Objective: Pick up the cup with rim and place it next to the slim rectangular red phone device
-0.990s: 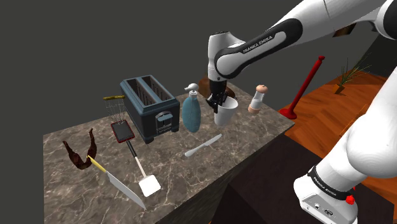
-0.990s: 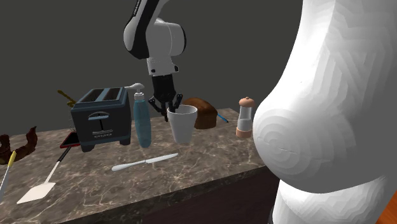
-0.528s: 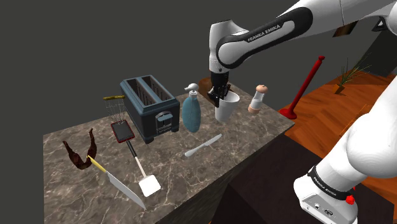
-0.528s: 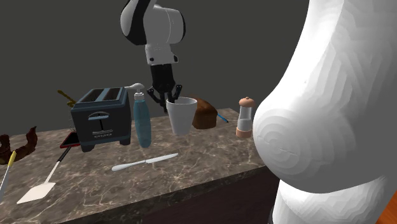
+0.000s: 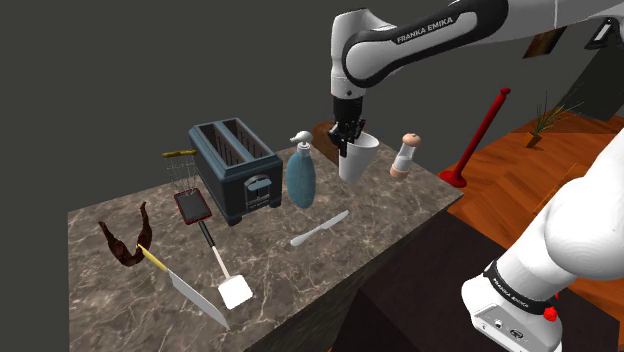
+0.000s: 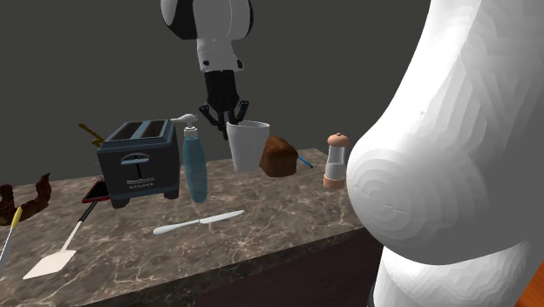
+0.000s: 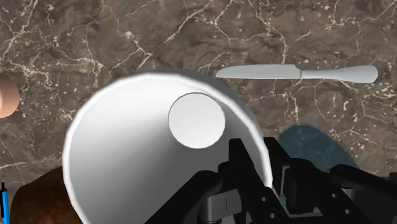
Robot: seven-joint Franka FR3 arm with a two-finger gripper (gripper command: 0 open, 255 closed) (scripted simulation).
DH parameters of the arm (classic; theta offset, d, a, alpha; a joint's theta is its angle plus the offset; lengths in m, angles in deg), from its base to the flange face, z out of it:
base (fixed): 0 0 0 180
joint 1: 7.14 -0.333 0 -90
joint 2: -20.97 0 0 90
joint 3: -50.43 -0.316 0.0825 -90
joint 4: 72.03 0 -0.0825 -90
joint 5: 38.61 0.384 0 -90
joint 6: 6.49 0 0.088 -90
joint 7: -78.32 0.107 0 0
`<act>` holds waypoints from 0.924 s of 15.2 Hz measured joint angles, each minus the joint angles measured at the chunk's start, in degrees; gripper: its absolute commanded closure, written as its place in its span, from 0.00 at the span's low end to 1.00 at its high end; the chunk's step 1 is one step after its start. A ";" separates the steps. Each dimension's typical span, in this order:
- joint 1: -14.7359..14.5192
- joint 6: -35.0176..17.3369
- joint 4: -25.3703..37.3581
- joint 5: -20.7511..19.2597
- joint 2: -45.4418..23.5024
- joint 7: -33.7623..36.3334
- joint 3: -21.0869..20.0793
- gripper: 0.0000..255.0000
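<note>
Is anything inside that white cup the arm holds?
Nothing: the cup shows a bare white wall and round bottom. The gripper pinching its rim covers a little wall.

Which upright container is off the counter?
The white cup, held at its rim by the gripper; the blue bottle and the grinder stand on the counter.

The bench [image 5: 400, 205] looks like brown stone veined in white, marble-like and smooth. The cup [image 5: 357, 158] is plain white and matt, and the floor [image 5: 520, 170] shows reddish wood planks with a slight sheen.
</note>
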 measured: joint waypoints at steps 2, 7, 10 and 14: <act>0.04 1.44 0.81 0.10 0.66 -0.17 0.03 1.00; 0.04 5.18 3.34 0.33 1.87 -0.38 0.02 1.00; -0.01 7.50 5.06 0.46 2.48 -0.41 -0.03 1.00; 0.04 10.41 7.35 0.55 3.11 -0.62 0.03 1.00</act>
